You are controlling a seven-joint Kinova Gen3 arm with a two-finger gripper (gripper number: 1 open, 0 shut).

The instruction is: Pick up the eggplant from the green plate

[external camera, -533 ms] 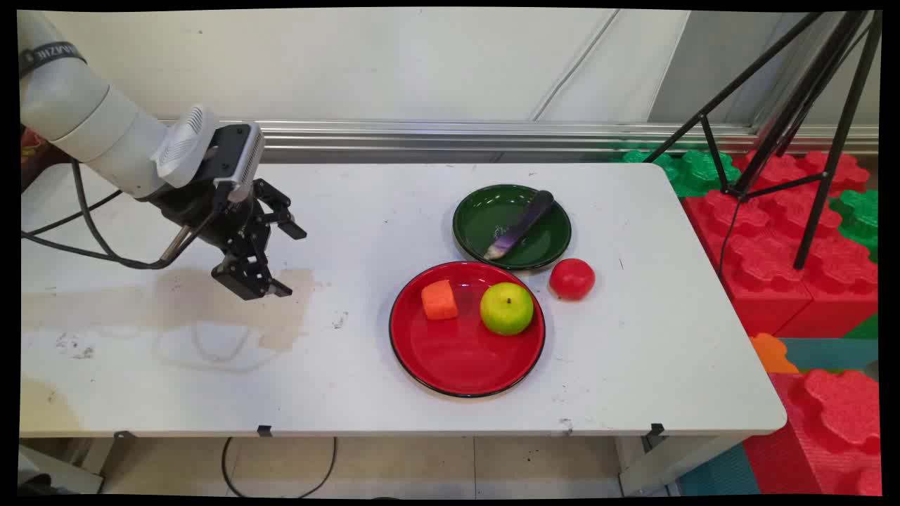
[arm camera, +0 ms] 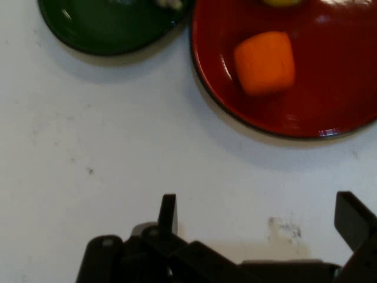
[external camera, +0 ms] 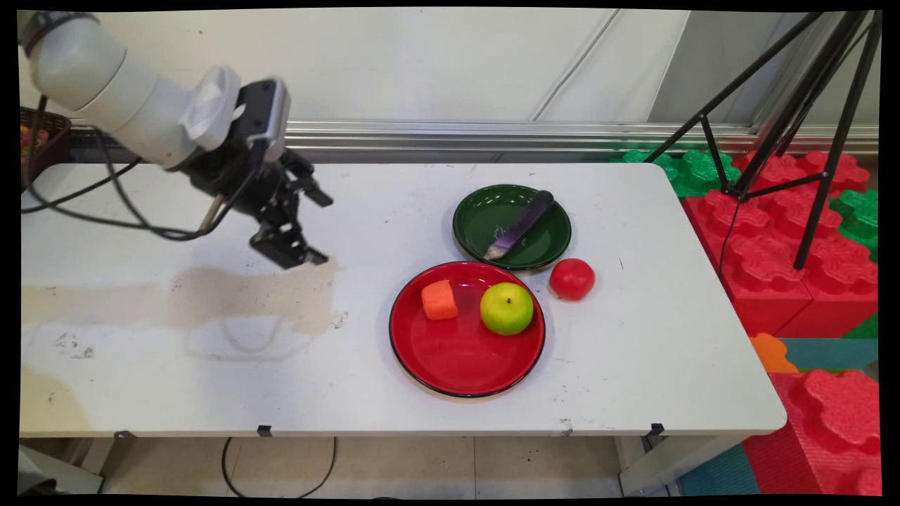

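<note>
Stretching wide, the white table (external camera: 633,351) carries the arm's tan shadow on its left, red and green foam blocks (external camera: 780,232) beside it. The green plate (external camera: 478,225) is cut off in the hand view. Gripper (external camera: 320,228) hovers empty, fingers spread, well left of the red plate (external camera: 457,358) holding orange chunk (external camera: 439,300) and green apple (external camera: 506,308); tomato (external camera: 571,278) sits just beside.

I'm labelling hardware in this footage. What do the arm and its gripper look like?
The arm is made of smooth white rounded links, with a dark band near the top edge and black cables looping beneath it. At the wrist sits a black and silver block. The gripper is black, with an open linkage and two fingers.
</note>
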